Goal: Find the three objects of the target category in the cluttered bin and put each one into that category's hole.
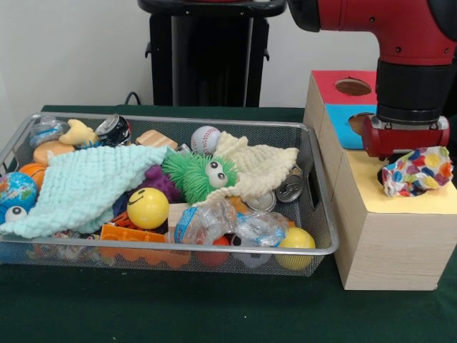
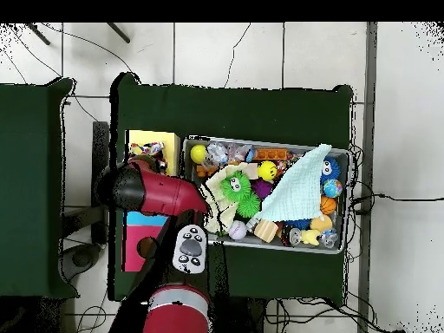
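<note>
We had the arm parked over the yellow section of the wooden box (image 1: 400, 196), with a colorful dotted cloth (image 1: 418, 170) bunched right at its hole, not fully in. Couldn't tell if the gripper (image 1: 404, 136) was clamped or loose. A mint cloth (image 1: 82, 187) and cream cloth (image 1: 258, 168) were left in the bin (image 1: 323, 214).

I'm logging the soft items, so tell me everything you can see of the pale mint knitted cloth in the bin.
The mint cloth is a pale green knitted or crocheted square with a bumpy, textured weave. It lies spread out and slightly rumpled over the toys at one end of the wire mesh bin, one corner drooping toward the bin's rim. It covers part of a purple toy, lies close to the yellow smiley ball and touches the green fuzzy toy. Nothing lies on top of it.
</note>
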`<state>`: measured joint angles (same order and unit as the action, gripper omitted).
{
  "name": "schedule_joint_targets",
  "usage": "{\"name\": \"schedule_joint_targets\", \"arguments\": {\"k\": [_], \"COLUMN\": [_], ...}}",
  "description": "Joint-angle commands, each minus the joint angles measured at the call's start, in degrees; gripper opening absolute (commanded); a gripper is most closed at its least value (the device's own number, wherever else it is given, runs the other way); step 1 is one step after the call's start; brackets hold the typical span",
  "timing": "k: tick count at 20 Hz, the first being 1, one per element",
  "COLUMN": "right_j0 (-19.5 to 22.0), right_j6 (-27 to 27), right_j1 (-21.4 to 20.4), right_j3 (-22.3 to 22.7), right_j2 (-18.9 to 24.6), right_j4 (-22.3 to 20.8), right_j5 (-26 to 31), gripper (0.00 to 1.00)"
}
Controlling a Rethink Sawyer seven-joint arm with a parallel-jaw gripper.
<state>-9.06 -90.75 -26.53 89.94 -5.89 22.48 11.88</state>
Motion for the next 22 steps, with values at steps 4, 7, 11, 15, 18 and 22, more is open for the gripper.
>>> {"name": "schedule_joint_targets", "arguments": {"k": [4, 7, 11, 15, 18, 22], "right_j0": [-1.16, -1.79, -1.64, -1.67, -1.72, -1.89], "right_j6": [-13.85, -13.59, -12.90, -12.72, -12.65, -12.57], "right_j1": [4.74, 4.95, 5.00, 4.70, 4.51, 3.89], "right_j3": [0.76, -0.07, -0.93, -0.72, -0.83, -1.30], "right_j2": [0.72, -0.25, -0.55, -0.78, -0.93, -1.43], "right_j4": [1.98, 1.80, 1.70, 1.62, 1.60, 1.51], "right_j5": [5.18, 4.39, 6.00, 6.65, 7.14, 8.94], "gripper": [1.00, 1.00, 1.00, 1.00, 1.00, 1.00]}}
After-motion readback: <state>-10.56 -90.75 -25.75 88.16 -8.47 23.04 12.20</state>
